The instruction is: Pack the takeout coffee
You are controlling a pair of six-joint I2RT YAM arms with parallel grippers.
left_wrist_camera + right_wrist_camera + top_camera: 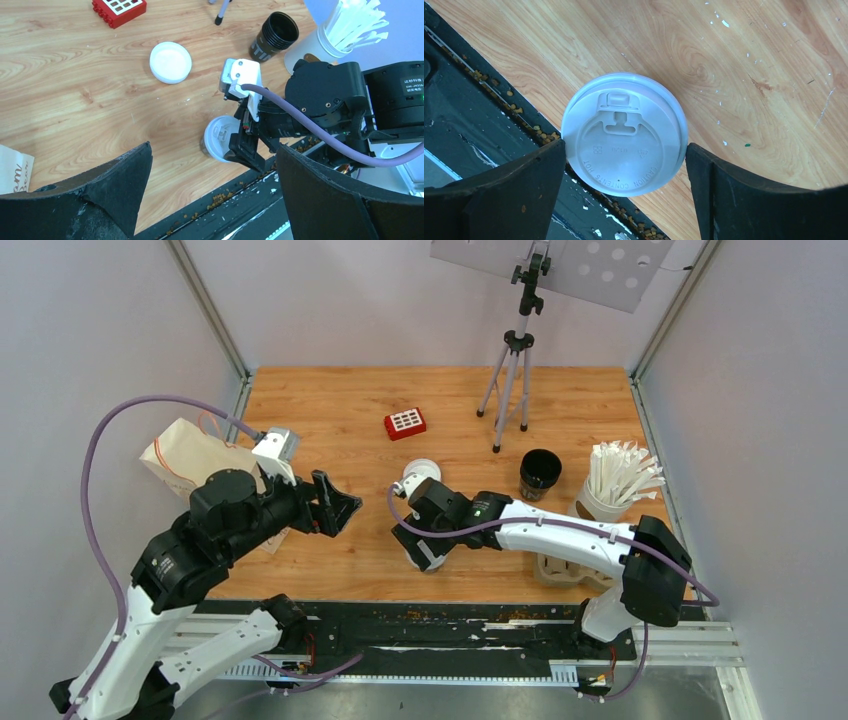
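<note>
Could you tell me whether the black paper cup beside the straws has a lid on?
No, the black paper cup beside the white cup of straws stands open, its dark inside showing.

Red block (pixel 405 423) and tripod (pixel 512 370) stand beyond the right claw (pixel 420 548); straw cup (pixel 610 490) to its right, paper bag (pixel 190 460) left of the left claw (pixel 340 505).

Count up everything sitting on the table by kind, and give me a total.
Lidded coffee cup: 1
Loose white lid: 1
Stack of open black cups: 1
White cup of straws: 1
Red block: 1
Paper bag: 1
Cardboard tray: 1
Tripod: 1
Total: 8
</note>
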